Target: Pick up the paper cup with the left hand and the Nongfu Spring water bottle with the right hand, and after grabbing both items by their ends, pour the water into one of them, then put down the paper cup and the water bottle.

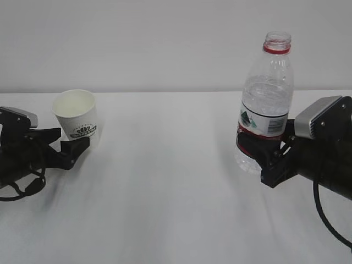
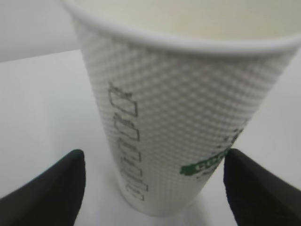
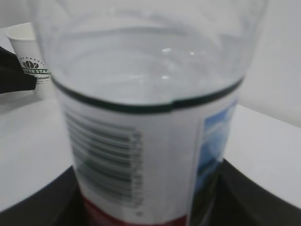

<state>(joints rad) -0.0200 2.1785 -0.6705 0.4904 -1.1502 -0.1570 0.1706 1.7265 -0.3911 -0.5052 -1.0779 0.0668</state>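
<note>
The left gripper [image 1: 74, 147] stands wide open around the paper cup [image 1: 77, 117]. The right gripper [image 1: 263, 157] clamps the uncapped Nongfu Spring water bottle [image 1: 266, 99] above the counter [image 1: 165, 181].

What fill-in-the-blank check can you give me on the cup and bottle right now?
1. The right hand is closed on the ____.
2. The paper cup stands between the open fingers of the ____ hand.
3. The bottle's mouth has no ____ on it.

Missing words: bottle; left; cap
</note>
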